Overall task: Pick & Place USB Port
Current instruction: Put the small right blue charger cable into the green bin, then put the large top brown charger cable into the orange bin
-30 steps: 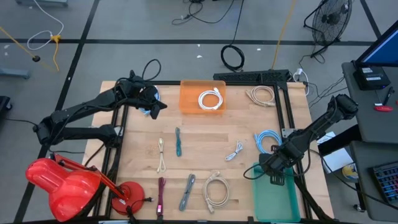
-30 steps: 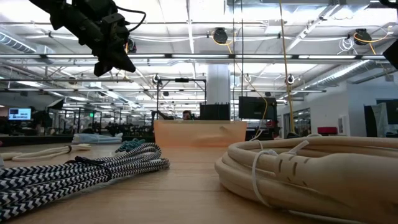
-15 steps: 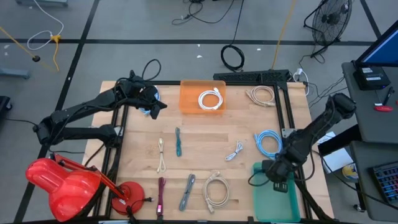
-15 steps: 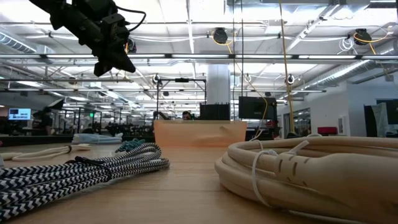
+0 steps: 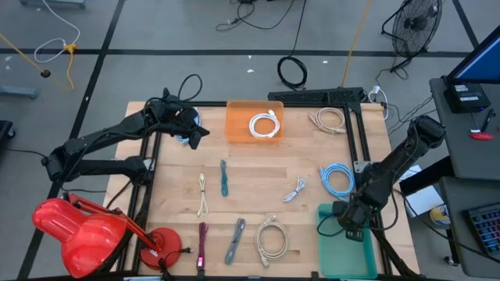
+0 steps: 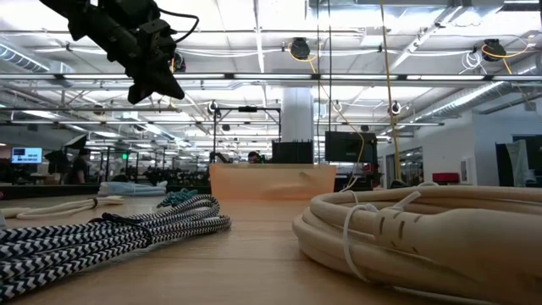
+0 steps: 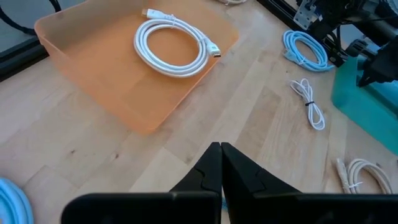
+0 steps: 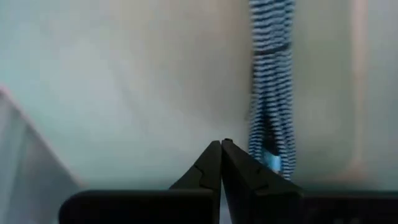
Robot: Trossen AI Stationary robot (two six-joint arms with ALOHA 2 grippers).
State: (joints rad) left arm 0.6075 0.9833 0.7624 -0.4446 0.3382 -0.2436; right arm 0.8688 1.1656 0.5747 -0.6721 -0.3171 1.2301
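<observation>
hovering: right gripper [image 5: 341,222] sits over the far side of the green bin [image 5: 348,261], toward 5 o'clock on the table [image 5: 250,168]
right gripper state: its wrist view shows the two dark fingers [image 8: 214,163] pressed tip to tip with nothing between them
right wrist view: pale green bin wall fills the picture, and a blurred striped cable [image 8: 272,87] shows beyond the fingertips; whether it lies in or behind the bin cannot be told
left gripper: left gripper [image 5: 199,133] held above the table toward 10 o'clock, high in the low view [image 6: 157,85], fingers [image 7: 217,168] closed together and empty
orange bin: orange bin [image 5: 254,122] at 12 o'clock, just right of the left gripper, holding a coiled white cable [image 5: 264,125]; also seen from the left wrist [image 7: 174,45]
light blue cable: coil [image 5: 336,177] at 3 o'clock, just up-table from the right gripper, on the wood
small white cable: small bundle [image 5: 294,190] near the centre, left of the light blue coil
beige coil: beige coil [image 5: 329,119] at 1 o'clock, right of the orange bin
near row: cream coil [image 5: 270,236], grey braided cable [image 5: 235,240] and magenta cable [image 5: 201,243] lie along 6 to 7 o'clock
middle left: teal cable [image 5: 223,177] and thin cream cable [image 5: 204,193] lie side by side, apart from each other
near-left corner of the table: red lamp [image 5: 74,232] at 8 o'clock beside the left arm's base
</observation>
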